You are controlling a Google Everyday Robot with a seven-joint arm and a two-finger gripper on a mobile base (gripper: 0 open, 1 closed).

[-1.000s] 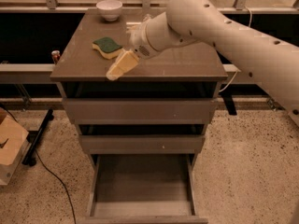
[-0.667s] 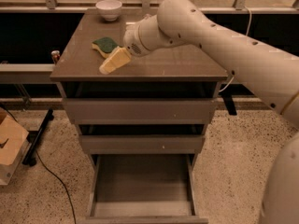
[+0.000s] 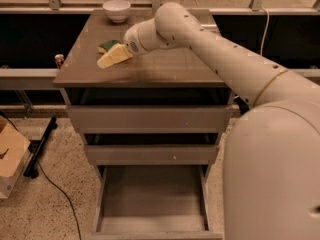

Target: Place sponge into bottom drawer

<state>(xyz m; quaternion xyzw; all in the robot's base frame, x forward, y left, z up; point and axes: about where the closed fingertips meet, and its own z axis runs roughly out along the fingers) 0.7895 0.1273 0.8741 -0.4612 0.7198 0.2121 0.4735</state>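
Note:
The sponge (image 3: 107, 45), dark green on top with a yellow edge, lies on the cabinet top (image 3: 150, 66) at the left, about midway between front and back. My gripper (image 3: 113, 57) is on the end of the white arm. It reaches in from the right and hangs low over the top, right at the sponge's near side. It partly covers the sponge, and I cannot see whether it touches it. The bottom drawer (image 3: 150, 199) is pulled out below, with a bare flat grey floor. The two drawers above it are partly pulled out.
A white bowl (image 3: 116, 10) stands at the back of the cabinet top. A cardboard box (image 3: 10, 156) sits on the floor at the left, with a black cable (image 3: 55, 184) beside it. A small red object (image 3: 60, 60) is left of the cabinet. My arm fills the right side.
My gripper has moved left and farther back across the cabinet top, up to the sponge. The sponge has not moved, and the bottom drawer is still open.

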